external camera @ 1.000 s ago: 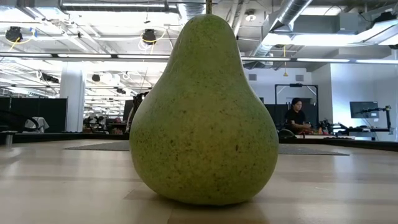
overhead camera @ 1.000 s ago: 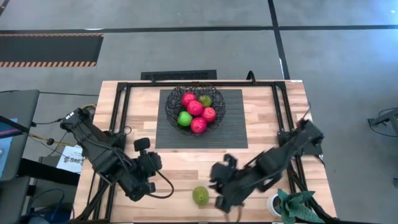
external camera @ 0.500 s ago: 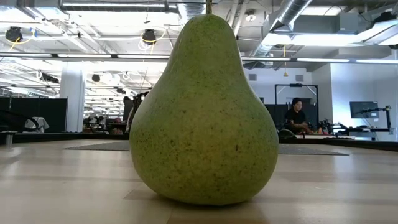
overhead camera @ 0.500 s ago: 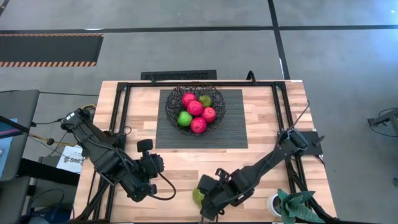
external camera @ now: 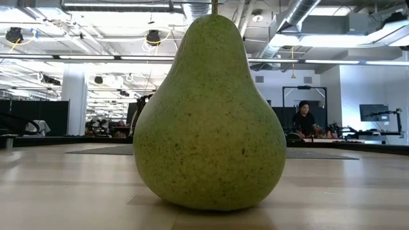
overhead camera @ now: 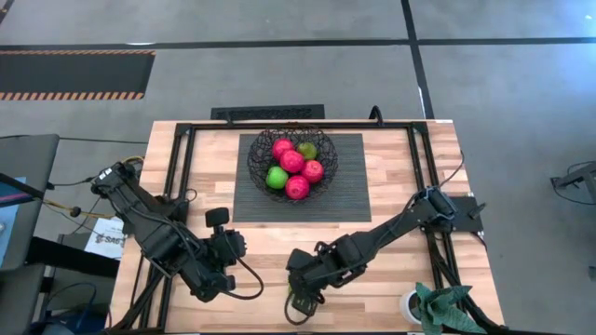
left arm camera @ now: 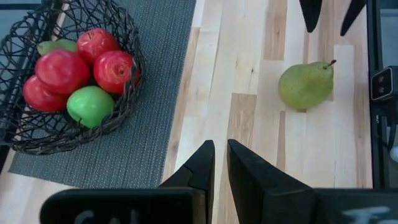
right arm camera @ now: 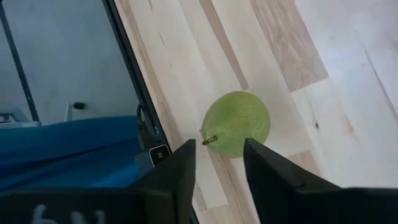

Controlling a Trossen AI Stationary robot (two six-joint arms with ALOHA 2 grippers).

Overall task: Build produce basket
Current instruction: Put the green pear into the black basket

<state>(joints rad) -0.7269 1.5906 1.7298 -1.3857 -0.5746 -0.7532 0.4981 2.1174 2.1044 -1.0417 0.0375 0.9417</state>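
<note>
Pear [right arm camera: 237, 123] just beyond parted right fingers [right arm camera: 173, 177]

floor [overhead camera: 279, 65]: grey concrete, striped hazard mat [overhead camera: 74, 74]
ceiling [external camera: 96, 38]: exposed ducts, strip lights
back [external camera: 305, 118]: person seated at desk

On the wooden tabletop [overhead camera: 391, 237] a wire basket [overhead camera: 293, 166] holding red and green fruit [overhead camera: 291, 161] sits on a dark mat [overhead camera: 349, 191], while the left gripper [overhead camera: 216, 221] waits nearby and the right gripper [overhead camera: 300, 303] reaches toward the front edge.
</note>
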